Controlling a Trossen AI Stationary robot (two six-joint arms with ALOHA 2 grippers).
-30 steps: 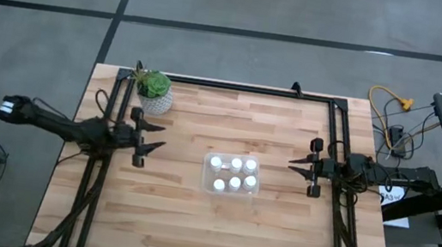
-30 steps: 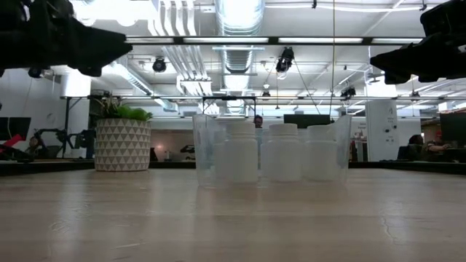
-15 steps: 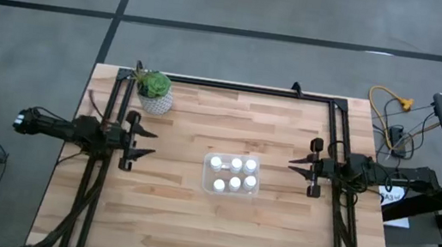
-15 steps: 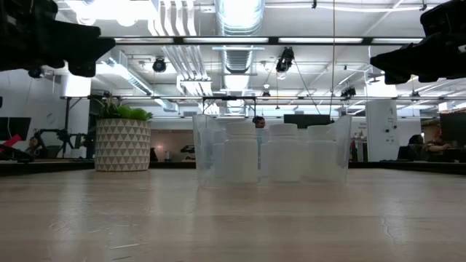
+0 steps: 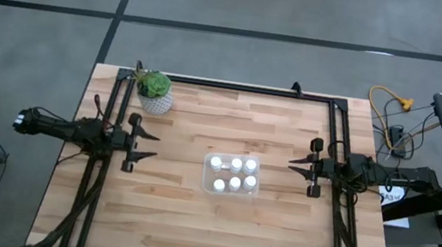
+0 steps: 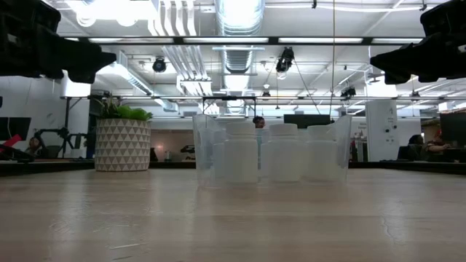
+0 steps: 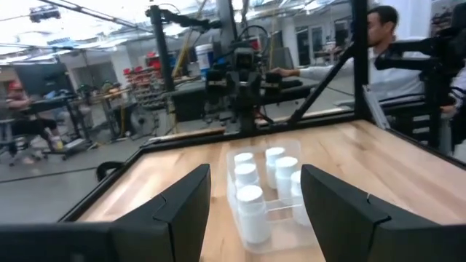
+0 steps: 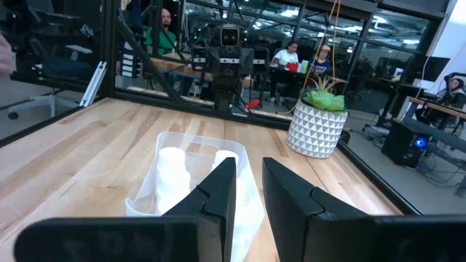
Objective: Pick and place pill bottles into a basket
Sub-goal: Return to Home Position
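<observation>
Six small white pill bottles [image 5: 231,174] stand upright on their bases inside the clear plastic basket [image 5: 206,182] at the table's middle. They also show in the low view [image 6: 284,153] and in both wrist views [image 7: 251,211] [image 8: 171,171]. My left gripper [image 5: 153,146] hovers open and empty to the left of the basket, pointing at it [image 7: 256,171]. My right gripper [image 5: 291,162] hovers to the right of the basket, pointing at it, its fingers nearly together and empty [image 8: 249,160]. Both grippers are high above the table in the low view.
A white patterned pot with a green plant [image 5: 154,91] stands at the far left corner and also shows in the low view [image 6: 122,144]. A black frame [image 5: 235,86] runs along the far, left and right edges. People sit and stand beyond the table [image 7: 378,36].
My left gripper has come down a little, and its arm has swung from slanting to level. The bottles and the basket have stayed where they were.
</observation>
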